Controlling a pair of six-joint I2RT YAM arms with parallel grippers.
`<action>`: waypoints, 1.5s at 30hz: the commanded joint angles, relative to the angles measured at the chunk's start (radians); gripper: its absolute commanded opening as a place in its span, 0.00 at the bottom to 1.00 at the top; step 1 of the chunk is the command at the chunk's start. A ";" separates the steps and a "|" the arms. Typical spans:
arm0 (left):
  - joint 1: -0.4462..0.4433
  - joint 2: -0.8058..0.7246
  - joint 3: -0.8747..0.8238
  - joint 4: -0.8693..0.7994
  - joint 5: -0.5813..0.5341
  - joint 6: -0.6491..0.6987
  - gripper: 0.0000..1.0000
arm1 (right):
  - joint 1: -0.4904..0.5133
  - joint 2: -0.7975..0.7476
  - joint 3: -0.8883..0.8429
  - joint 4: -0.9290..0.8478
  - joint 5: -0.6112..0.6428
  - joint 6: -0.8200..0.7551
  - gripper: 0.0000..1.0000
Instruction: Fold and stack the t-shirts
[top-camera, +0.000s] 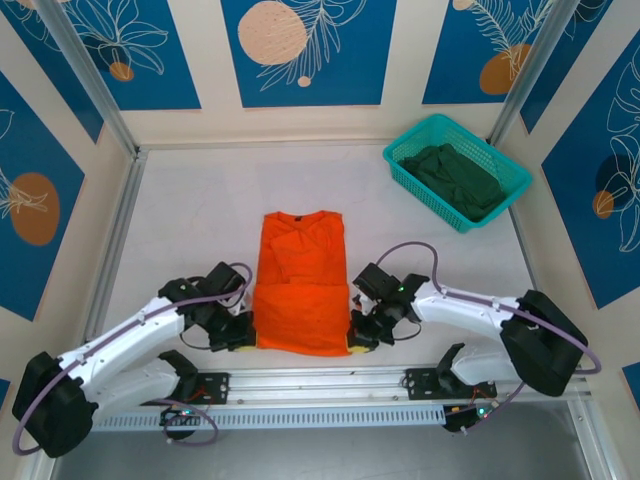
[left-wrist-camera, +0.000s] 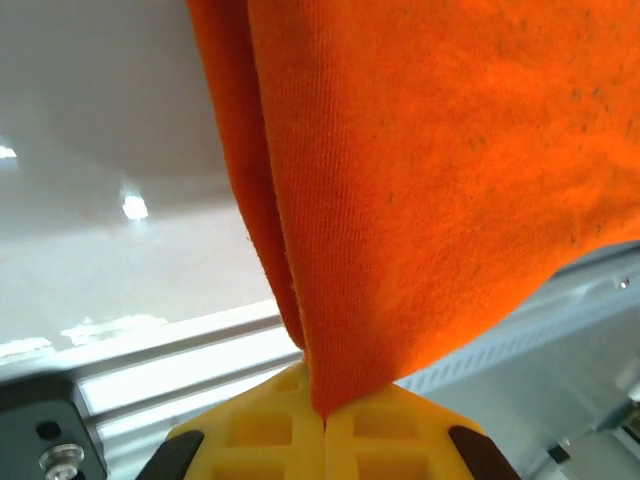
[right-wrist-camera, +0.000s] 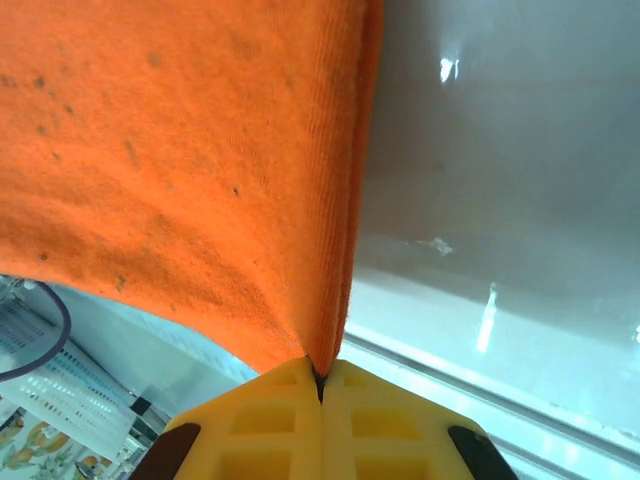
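Orange t-shirt (top-camera: 300, 285) lay flat on the table (top-camera: 200, 220), its near corners pinched by the left pincer (top-camera: 243, 338) and right pincer (top-camera: 358, 338). A tidy fold likely needed both raised level and carried together toward the collar. Dark green t-shirt (top-camera: 455, 178) sat in the basket (top-camera: 423, 195).

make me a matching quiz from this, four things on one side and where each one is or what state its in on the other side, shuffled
Things
1. orange t-shirt
2. dark green t-shirt
3. teal mesh basket
4. left gripper

Places or states
A. at the far right of the table
B. shut on the orange t-shirt's near left corner
C. crumpled inside the basket
D. lying in the middle of the table

Pairs: 1-D, 2-C, 3-A, 4-B
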 joint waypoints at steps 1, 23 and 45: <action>-0.008 -0.036 -0.002 -0.099 0.079 0.016 0.00 | 0.013 -0.063 -0.001 -0.047 -0.017 0.052 0.00; 0.315 0.331 0.627 -0.003 0.006 0.084 0.00 | -0.326 0.182 0.567 -0.219 -0.037 -0.065 0.00; 0.515 1.008 1.244 0.002 -0.095 0.086 0.75 | -0.561 0.958 1.457 -0.455 0.010 -0.079 0.54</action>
